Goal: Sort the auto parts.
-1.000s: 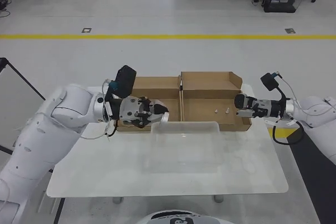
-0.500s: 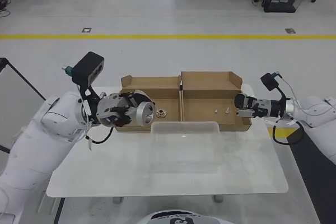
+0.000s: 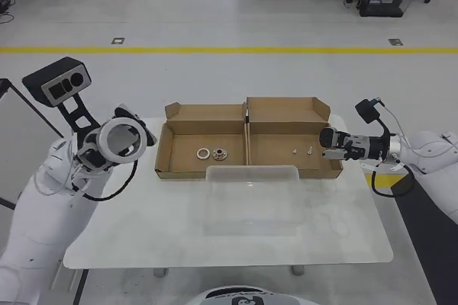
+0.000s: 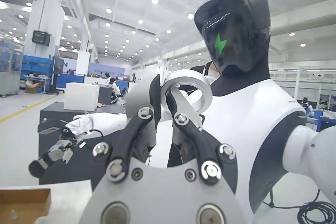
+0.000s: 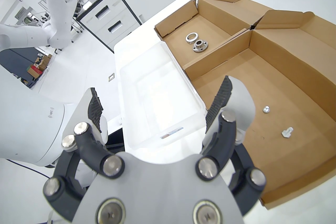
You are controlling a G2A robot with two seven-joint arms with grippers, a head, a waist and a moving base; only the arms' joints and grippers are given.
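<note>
White table on pale factory floor, left gripper clamped on large metal ring, raised by the table's left end, right gripper with fingers apart at right cardboard box, small ring and flanged hub in left cardboard box.

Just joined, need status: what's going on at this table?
The left gripper is shut on a large metal ring, held up beside the left end of the table. The right gripper hangs open at the end of the right box, which holds two small bolts. The left box holds a small ring and a flanged hub. A clear bin sits nearer the robot than both boxes.
</note>
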